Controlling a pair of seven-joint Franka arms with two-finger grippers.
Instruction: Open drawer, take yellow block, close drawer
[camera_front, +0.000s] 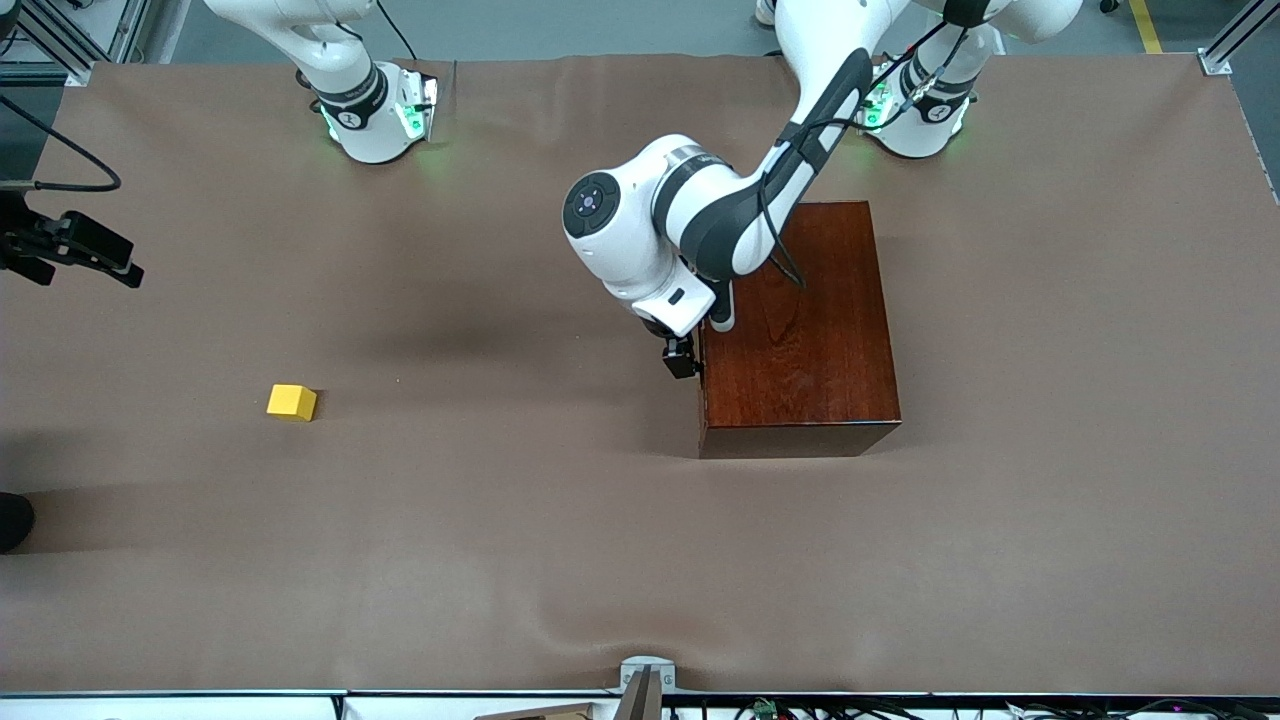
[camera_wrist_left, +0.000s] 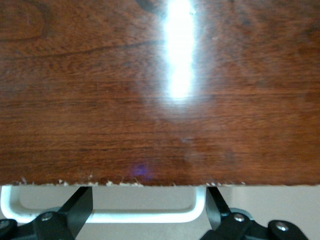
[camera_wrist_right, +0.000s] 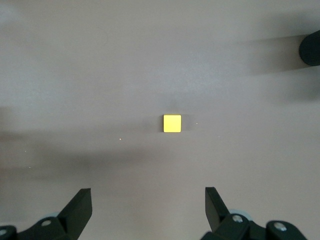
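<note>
The drawer (camera_wrist_left: 100, 200) sits shut, or nearly so, inside the dark wooden box (camera_front: 810, 330), yet the yellow block (camera_front: 291, 402) already lies out on the brown table (camera_front: 500, 560), well apart from the box toward the right arm's end and a little nearer the front camera. So, judging by how things lie, the block is out and the closing looks finished or in its last touch; little seems left but to clear the arm.

The left gripper (camera_wrist_left: 150, 212) is low at the box's front face, the one turned toward the right arm's end, fingers apart above the white handle (camera_wrist_left: 105, 216) and clamped on nothing that shows.

The right gripper (camera_wrist_right: 148, 210) hangs high over the table, fingers wide apart and empty, looking straight down on the block; that arm waits.

The box's long axis runs from the robots' bases toward the front camera, and the drawer would slide out across it, toward the right arm's end. The block is a cube with no long axis; its sides sit slightly askew to the table edge.
</note>
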